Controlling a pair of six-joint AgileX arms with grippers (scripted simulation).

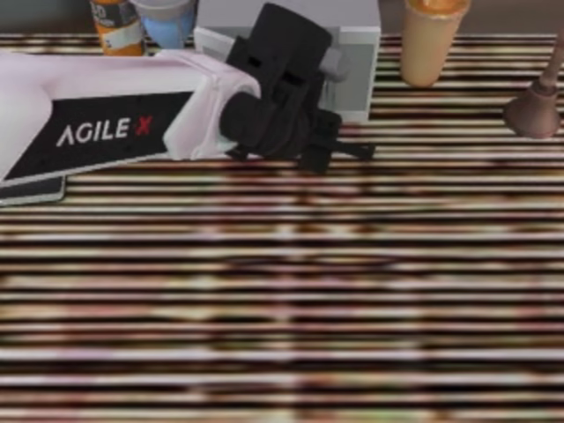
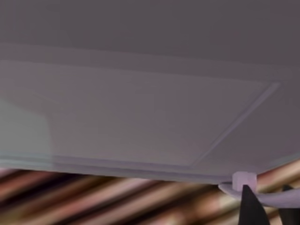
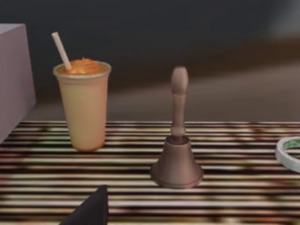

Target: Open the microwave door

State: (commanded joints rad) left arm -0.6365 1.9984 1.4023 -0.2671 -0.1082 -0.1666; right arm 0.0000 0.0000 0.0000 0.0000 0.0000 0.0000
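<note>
The left gripper sits low at the front face of the small light-grey boxy microwave, which stands at the far edge of the striped tabletop, a little left of centre in the top view. Its dark jaws reach toward the microwave door, a flat light-grey framed panel with a large greyish window. In the left wrist view that panel fills most of the frame, and the tips of the jaws flank the slim pale bar handle at the panel's edge. Whether they are clamped on the handle or merely beside it I cannot tell; the gap between them is hidden in both views.

Outward from there, the white AgileX left arm stretches in from the left. A tall tan cup with orange drink and a straw stands just right of the microwave, and a brown handbell lies further right. An orange bottle and a pale blue cup stand to the microwave's left.

The right gripper shows only a dark tip, parked off to the right, its jaws unreadable.

The step in hand looks like taking the handle. Next calls for a firm hold, then a pull along the door's arc around its hinge.
</note>
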